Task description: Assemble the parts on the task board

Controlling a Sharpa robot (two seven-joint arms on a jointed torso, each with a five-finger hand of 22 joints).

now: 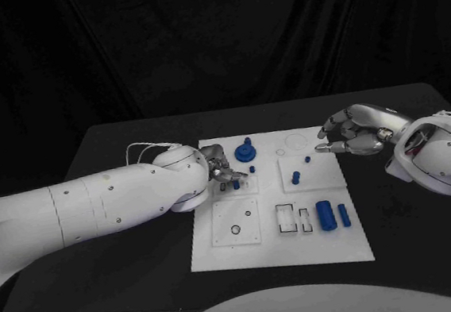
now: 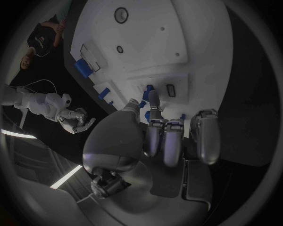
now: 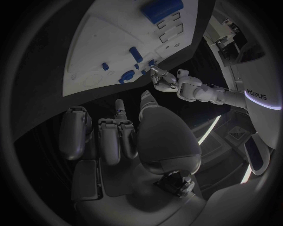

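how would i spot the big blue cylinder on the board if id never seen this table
Start at the white task board in the middle of the black table, then look to its near edge on the robot's right. The big blue cylinder lies there, far thicker than the slim blue bar just beside it.

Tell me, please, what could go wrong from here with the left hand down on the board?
The left hand works low among small blue pegs on the task board; its fingers could knock one over. The blue round part stands close beside it and may get bumped. The right hand hovers by the board's edge.
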